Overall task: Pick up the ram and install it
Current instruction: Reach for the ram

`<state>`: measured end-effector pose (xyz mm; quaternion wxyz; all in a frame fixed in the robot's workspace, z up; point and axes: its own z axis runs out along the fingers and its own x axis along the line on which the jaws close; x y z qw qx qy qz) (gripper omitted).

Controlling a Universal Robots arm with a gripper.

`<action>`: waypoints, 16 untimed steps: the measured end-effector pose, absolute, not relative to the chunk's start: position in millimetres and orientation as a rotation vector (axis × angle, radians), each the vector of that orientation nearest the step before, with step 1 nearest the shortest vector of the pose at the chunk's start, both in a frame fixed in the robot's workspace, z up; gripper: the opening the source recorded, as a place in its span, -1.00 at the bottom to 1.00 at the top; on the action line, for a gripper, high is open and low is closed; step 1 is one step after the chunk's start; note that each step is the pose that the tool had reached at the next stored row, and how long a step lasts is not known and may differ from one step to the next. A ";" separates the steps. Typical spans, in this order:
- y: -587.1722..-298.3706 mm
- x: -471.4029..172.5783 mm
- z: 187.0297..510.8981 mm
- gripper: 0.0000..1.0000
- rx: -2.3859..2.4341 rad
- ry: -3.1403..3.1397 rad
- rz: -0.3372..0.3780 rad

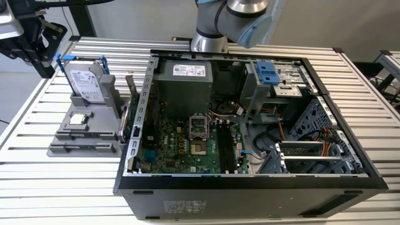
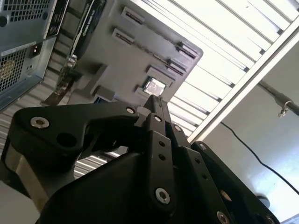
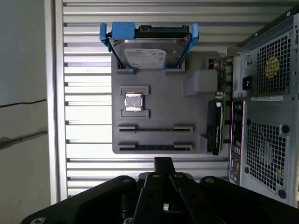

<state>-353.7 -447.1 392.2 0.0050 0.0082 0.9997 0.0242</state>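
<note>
**Open desktop case and parts holder on slatted table: item list**

1. Table (image 1: 56,187): pale metal slats. It carries every item below.
2. Computer case (image 1: 250,194): black tower lying on its side with the interior exposed. A printed label sits on its near outer wall.
3. Motherboard (image 1: 181,150): green, on the floor of the case.
4. Power supply (image 1: 184,86): grey box inside the case with a white printed sticker on top. A round yellow sticker shows on its rear grille in the first wrist view.
5. Holder (image 3: 163,102): grey moulded block on the table, at the exterior view's left of the case.
6. Hard drive (image 3: 147,49): silver, in a blue frame, propped in the holder. Its white printed label faces out.
7. End effector (image 3: 163,162): black, fingers closed tip to tip with nothing between them. It hangs outside the case, near the holder's slotted end.
8. Ram (image 1: 222,146): appears as a long, dark, narrow stick on edge in a slot of the holder. It is outside the case and well apart from the end effector. Its chips and label cannot be told.
9. CPU chip (image 3: 133,101): small silver square in a holder recess.
</note>
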 end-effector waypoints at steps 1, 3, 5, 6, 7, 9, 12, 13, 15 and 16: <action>-449.6 -353.7 392.2 -1.00 0.026 3.131 0.076; -454.3 -353.7 392.1 -1.00 0.026 3.131 0.076; -457.4 -353.7 392.1 -1.00 0.026 3.131 0.076; -457.6 -353.7 392.1 -1.00 0.026 3.131 0.076; -457.6 -353.7 392.1 -1.00 0.026 3.131 0.076; -457.7 -353.7 392.1 -1.00 0.026 3.131 0.076; -457.7 -353.7 392.1 -1.00 0.026 3.131 0.076; -457.7 -353.7 392.1 -1.00 0.026 3.131 0.076; -457.8 -353.7 392.1 -1.00 0.026 3.131 0.076; -457.8 -353.7 392.1 -1.00 0.026 3.131 0.076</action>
